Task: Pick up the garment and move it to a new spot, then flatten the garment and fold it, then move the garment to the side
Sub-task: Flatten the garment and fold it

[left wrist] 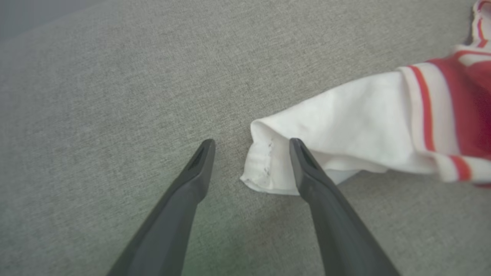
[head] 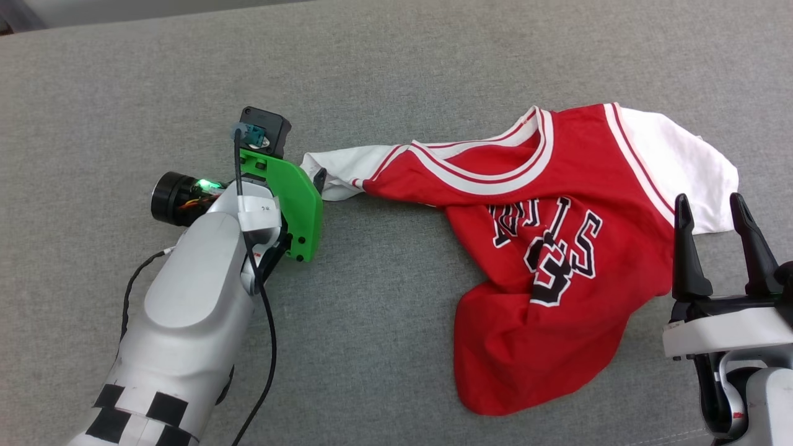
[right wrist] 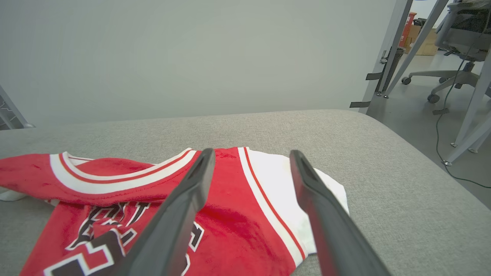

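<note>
The garment (head: 545, 248), a red jersey with white sleeves and black lettering, lies crumpled on the grey cushion. One white sleeve (head: 347, 170) is stretched out to the left. My left gripper (left wrist: 251, 143) is open right at that sleeve's cuff (left wrist: 264, 168), with the cuff edge lying between the fingertips. In the head view its wrist with a green bracket (head: 291, 198) hides the fingers. My right gripper (head: 710, 207) stands open at the garment's right side, over the other white sleeve (right wrist: 280, 180), holding nothing.
The grey upholstered surface (head: 396, 68) spreads wide around the garment. Its right edge drops to a floor with metal legs (right wrist: 460, 115) and an office chair (right wrist: 456, 46). A pale wall (right wrist: 191, 53) stands behind.
</note>
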Robot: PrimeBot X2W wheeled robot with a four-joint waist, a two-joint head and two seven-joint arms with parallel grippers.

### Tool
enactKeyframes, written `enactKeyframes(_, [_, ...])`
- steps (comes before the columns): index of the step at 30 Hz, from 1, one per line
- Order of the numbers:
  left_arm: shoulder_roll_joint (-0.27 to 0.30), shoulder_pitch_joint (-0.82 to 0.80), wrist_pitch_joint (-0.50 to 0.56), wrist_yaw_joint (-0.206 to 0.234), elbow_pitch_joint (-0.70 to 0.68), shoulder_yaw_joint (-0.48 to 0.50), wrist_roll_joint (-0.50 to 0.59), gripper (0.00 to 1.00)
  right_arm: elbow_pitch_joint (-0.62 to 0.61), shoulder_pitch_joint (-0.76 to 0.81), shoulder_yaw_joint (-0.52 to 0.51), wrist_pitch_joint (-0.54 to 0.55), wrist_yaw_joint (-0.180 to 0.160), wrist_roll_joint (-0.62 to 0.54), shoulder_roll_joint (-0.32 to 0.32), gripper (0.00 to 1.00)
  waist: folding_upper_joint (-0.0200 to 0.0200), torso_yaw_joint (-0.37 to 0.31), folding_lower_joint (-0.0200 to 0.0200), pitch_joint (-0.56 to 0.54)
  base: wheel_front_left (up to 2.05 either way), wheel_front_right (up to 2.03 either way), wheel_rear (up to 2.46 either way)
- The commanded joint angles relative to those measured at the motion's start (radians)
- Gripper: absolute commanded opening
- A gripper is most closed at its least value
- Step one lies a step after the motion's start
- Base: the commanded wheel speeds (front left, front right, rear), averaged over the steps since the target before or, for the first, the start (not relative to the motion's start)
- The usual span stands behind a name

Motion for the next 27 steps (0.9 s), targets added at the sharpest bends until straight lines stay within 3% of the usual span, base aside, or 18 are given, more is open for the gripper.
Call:
enactKeyframes(1, [0.01,-0.017,0.011,0.001,0.016,-0.008,0.007,1.0,0.005,-0.016,0.0,-0.012,-0.001,0.003,0.004,1.0,0.0118,-0.021,-0.0001,0.022,0.0,0.0,0.0])
enactKeyframes(7, [0.011,-0.022,0.062,-0.015,0.059,-0.065,0.021,1.0,0.021,-0.031,-0.008,-0.025,-0.001,0.0,0.011,1.0,0.0118,-0.016,-0.0001,0.03,0.0,0.0,0.0])
enactKeyframes(8, [0.011,-0.02,0.07,-0.016,0.065,-0.073,0.023,0.91,0.023,-0.033,-0.008,-0.026,-0.001,-0.001,0.012,1.0,0.0118,-0.014,-0.0001,0.03,0.0,0.0,0.0])
enactKeyframes(9, [0.011,-0.018,0.079,-0.019,0.072,-0.084,0.023,0.0,0.026,-0.036,-0.007,-0.028,-0.001,-0.002,0.012,1.0,0.0118,-0.012,-0.0001,0.029,0.0,0.0,0.0])
enactKeyframes(13, [0.011,-0.001,0.073,-0.025,0.076,-0.094,0.004,0.0,0.034,-0.041,-0.008,-0.031,-0.001,-0.007,0.015,1.0,0.0118,-0.001,-0.0001,0.016,0.0,0.0,0.0])
enactKeyframes(21, [0.039,0.075,-0.035,0.012,0.063,-0.017,-0.061,0.0,0.053,-0.026,-0.019,-0.019,-0.001,-0.017,0.012,1.0,0.0118,0.041,-0.0001,-0.06,0.0,0.0,0.0])
enactKeyframes(27, [0.087,0.176,-0.064,0.029,-0.009,0.032,-0.107,0.0,0.058,-0.003,-0.028,0.004,-0.001,-0.014,0.008,1.0,0.0118,0.095,-0.0001,-0.123,0.0,0.0,0.0])
